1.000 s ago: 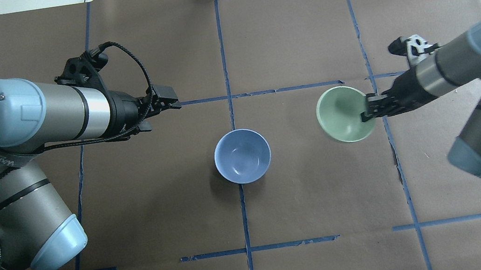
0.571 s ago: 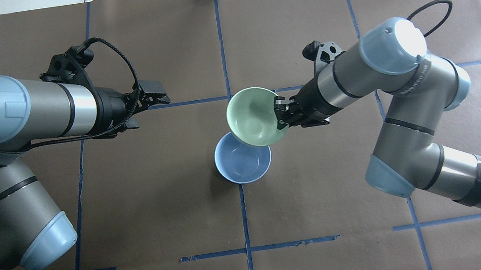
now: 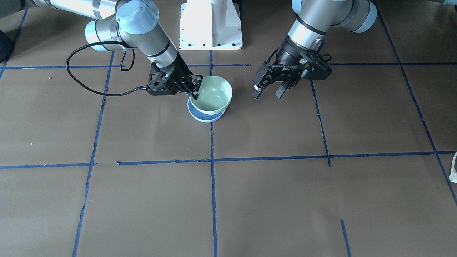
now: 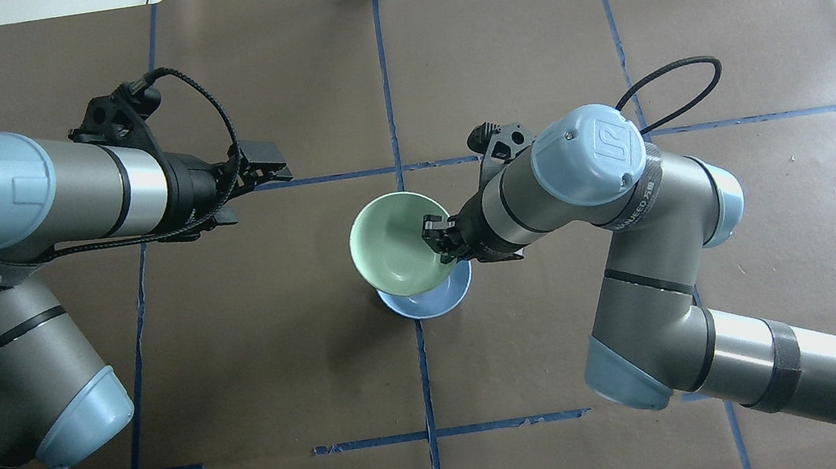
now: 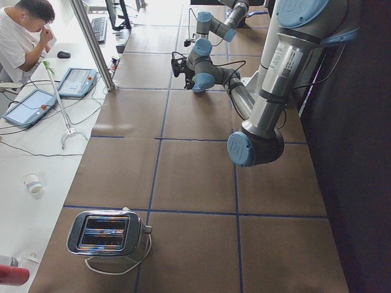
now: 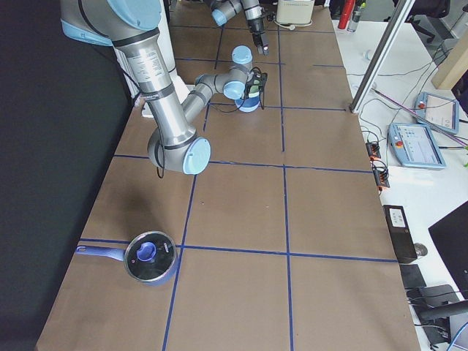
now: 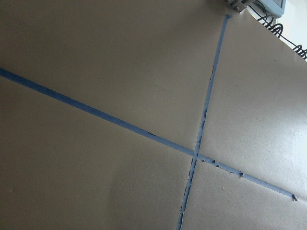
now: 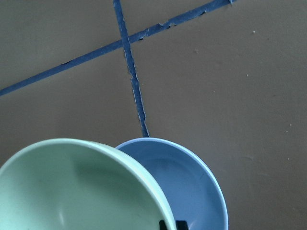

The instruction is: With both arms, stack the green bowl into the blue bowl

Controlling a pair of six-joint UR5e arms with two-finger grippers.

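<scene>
We see the right gripper (image 4: 434,234) pinching the rim of the green bowl (image 4: 390,242) on the side nearest its arm. The green bowl is over the blue bowl (image 4: 436,303) and covers most of it, so only a crescent of blue shows in the overhead view. We cannot tell whether the two bowls touch. The left gripper (image 3: 266,95) hangs above the brown table (image 3: 321,200) with its fingers spread, holding nothing, and stands apart from both bowls
</scene>
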